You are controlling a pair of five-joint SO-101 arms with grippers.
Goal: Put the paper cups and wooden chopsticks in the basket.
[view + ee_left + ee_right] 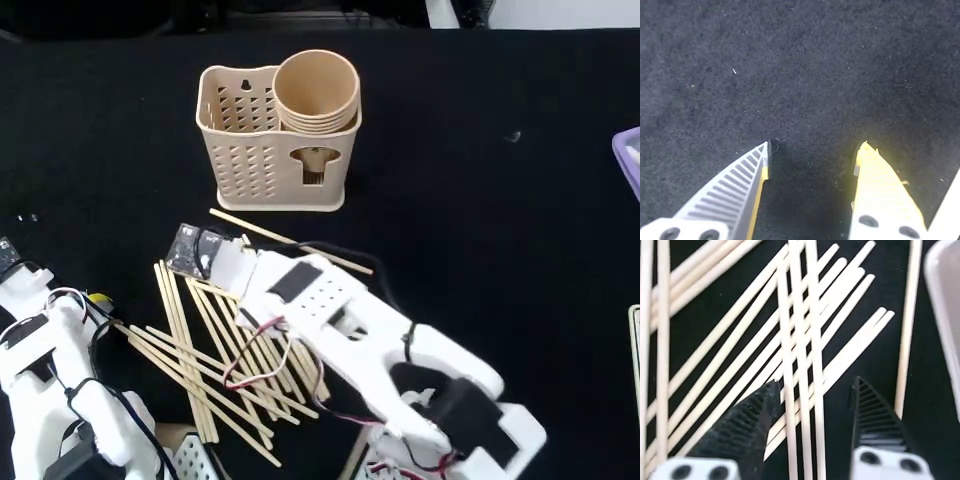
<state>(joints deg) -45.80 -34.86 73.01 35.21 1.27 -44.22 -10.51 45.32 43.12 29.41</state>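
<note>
The right gripper [815, 384] hangs partly open over the wooden chopsticks [190, 350], straddling several. Seen from above, they lie roughly eleven to five o'clock.

Table cover [815, 75]: black cloth, matt, slightly fuzzy. Chopsticks [813, 340]: pale bare wood, smooth. Paper cups [316, 95]: matt tan paper. Basket [250, 160]: beige, probably plastic, faint sheen.

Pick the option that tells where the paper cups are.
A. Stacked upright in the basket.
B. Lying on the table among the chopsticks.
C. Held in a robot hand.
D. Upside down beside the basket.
A: the stacked paper cups stand open end up in one compartment of the basket, while the chopsticks lie on the table.
</note>
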